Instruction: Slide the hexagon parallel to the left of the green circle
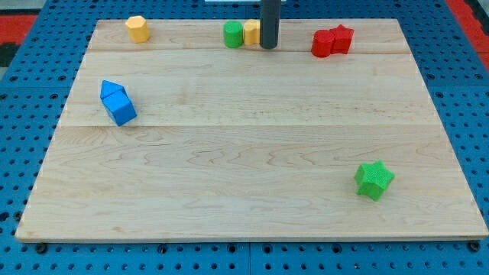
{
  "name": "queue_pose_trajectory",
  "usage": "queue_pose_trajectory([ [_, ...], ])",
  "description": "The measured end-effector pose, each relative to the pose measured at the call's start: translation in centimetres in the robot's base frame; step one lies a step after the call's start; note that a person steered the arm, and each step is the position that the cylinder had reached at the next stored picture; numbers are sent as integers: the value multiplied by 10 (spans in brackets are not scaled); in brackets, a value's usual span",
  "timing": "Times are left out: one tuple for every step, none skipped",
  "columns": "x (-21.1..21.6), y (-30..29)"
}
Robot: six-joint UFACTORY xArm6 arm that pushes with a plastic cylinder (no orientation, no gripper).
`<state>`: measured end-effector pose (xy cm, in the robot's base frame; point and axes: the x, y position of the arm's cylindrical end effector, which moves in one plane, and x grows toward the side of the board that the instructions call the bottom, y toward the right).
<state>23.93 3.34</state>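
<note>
Hexagon waits far left, rod parked on the wrong side of the circle

Wooden board (252,153) on a blue pegboard, and we sweep from the view's left. Up in the top-left corner sits the yellow hexagon (137,28), alone, well apart from everything else. Below it, down the left side, two blue blocks (118,102) huddle together, touching, their exact shapes hard to call. Moving along the top edge we reach the green circle (233,34), and pressed right against its right side a second yellow block (251,32), shape unclear because the rod partly hides it. Then my tip (268,46), the end of the dark rod: it carries nothing, it only pushes, and it stands just beside that second yellow block on its right, seemingly in contact though I cannot tell for sure. Further right, a pair of red blocks (331,40) touching each other, and low on the right a lone green star (374,180).

Now the key relation: the hexagon lies far to the view's left of my tip, with the circle and its yellow neighbour between them. It is already on the circle's left and roughly level, only too distant. My read: the rod must loop round to the hexagon's far left side and push it rightward along the top edge
</note>
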Motion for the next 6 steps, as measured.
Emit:
queue_pose_trajectory([
  [28,-19],
  [66,-52],
  [53,-198],
  [12,-326],
  [-38,-318],
  [-39,-218],
])
